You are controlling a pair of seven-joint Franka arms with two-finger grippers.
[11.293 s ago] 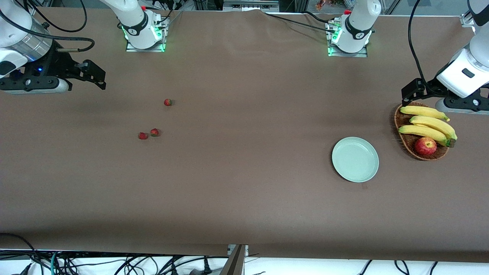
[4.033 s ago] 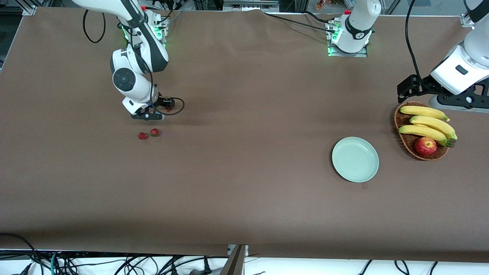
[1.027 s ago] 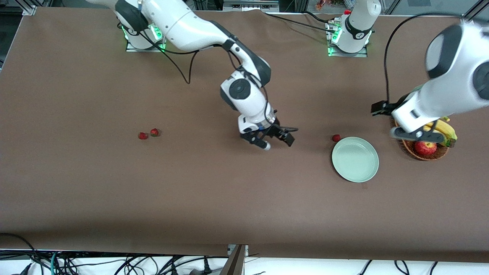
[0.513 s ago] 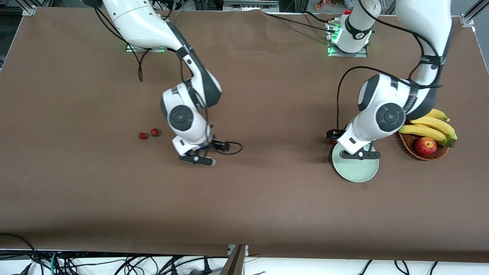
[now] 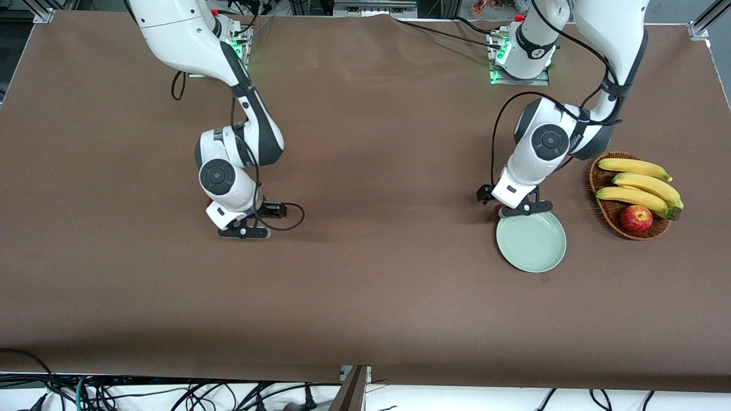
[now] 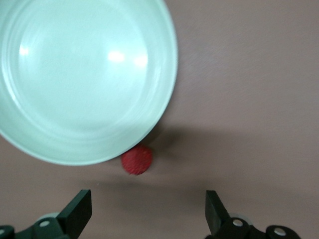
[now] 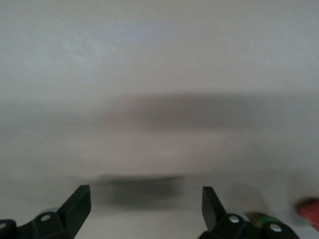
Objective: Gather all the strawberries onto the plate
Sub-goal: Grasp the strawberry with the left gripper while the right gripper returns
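The pale green plate (image 5: 531, 240) lies toward the left arm's end of the table. One strawberry (image 6: 137, 159) rests on the cloth, touching the rim of the plate (image 6: 79, 79). My left gripper (image 5: 517, 210) hovers open just above it, and the berry sits a little ahead of the fingertips (image 6: 79, 211). In the front view the hand hides part of that berry. My right gripper (image 5: 243, 231) is open and low over the cloth. A red strawberry (image 7: 310, 206) shows beside it, and a sliver of a berry (image 5: 209, 201) peeks out by its wrist.
A brown wicker basket (image 5: 595, 178) with bananas (image 5: 639, 182) and a red apple (image 5: 635, 218) stands beside the plate, toward the left arm's end of the table. Cables hang below the table's front edge.
The right arm swung back from the table's middle to the two strawberries at its end. The left arm came down from over the basket to the strawberry beside the plate.
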